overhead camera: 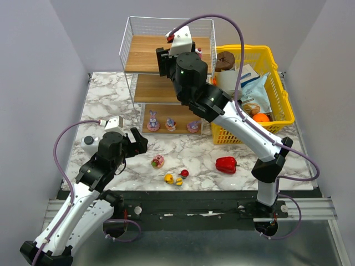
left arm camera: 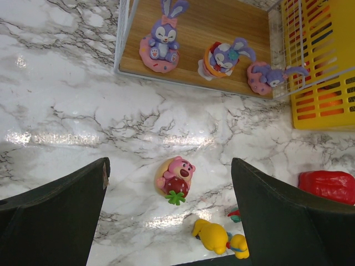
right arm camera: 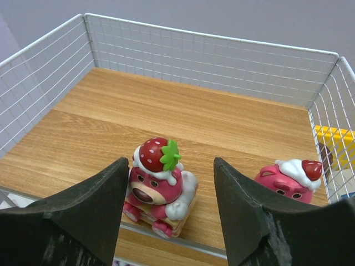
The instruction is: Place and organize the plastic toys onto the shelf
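The shelf (overhead camera: 145,58) stands at the back centre. My right gripper (overhead camera: 173,40) is open over its top board (right arm camera: 183,116). A pink bear on a strawberry cake (right arm camera: 160,185) stands upright between the jaws near the board's front edge, close to the left finger. A second pink bear (right arm camera: 288,180) stands to its right. Three purple bunnies (left arm camera: 161,41) (left arm camera: 224,57) (left arm camera: 266,75) sit on the bottom board. My left gripper (left arm camera: 169,166) is open and empty above a pink bear with a strawberry (left arm camera: 176,177), which lies on the table. A yellow duck (left arm camera: 219,237) and a small red toy (overhead camera: 184,173) lie nearby.
A red bell pepper (overhead camera: 226,164) lies on the table to the right of the toys. A yellow basket (overhead camera: 280,119) full of food items stands right of the shelf. A white round object (overhead camera: 89,142) sits left of my left gripper. The table is white marble (overhead camera: 105,100).
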Motion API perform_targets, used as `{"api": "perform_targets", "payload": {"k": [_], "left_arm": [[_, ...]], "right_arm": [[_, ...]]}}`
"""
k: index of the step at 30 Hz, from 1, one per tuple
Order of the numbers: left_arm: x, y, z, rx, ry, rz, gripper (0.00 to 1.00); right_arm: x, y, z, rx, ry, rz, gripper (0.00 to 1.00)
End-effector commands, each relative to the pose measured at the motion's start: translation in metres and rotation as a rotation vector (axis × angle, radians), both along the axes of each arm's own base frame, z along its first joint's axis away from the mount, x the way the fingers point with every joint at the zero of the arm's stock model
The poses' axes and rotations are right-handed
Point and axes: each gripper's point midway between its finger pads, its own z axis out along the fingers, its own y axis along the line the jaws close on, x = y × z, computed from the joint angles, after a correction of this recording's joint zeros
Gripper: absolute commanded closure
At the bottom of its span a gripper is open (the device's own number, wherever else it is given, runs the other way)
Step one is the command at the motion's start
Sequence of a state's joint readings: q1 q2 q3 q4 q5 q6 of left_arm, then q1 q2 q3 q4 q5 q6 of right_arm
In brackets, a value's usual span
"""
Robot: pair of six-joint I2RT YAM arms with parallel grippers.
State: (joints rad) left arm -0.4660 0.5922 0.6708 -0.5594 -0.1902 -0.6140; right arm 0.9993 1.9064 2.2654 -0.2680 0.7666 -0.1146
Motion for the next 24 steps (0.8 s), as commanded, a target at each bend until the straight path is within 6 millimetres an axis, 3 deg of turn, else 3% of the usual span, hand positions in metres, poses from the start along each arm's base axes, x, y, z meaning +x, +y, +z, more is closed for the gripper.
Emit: {"api": "perform_targets", "payload": {"k": [1, 12, 24], "left_arm": [[0.001, 0.003, -0.001, 0.015, -0.004, 0.009, 0.01], [0.001, 0.003, -0.001, 0.014, -0.004, 0.009, 0.01], [0.001, 0.003, -0.001, 0.014, -0.004, 0.009, 0.01]], "right_arm": [[0.001, -0.008, 0.0, -0.029, -0.001, -0.018, 0.28], [-0.007, -0.017, 0.018, 0.008, -0.021, -0.002, 0.25], [-0.045, -0.034, 0.06, 0.148, -0.03, 0.147, 0.26]]}}
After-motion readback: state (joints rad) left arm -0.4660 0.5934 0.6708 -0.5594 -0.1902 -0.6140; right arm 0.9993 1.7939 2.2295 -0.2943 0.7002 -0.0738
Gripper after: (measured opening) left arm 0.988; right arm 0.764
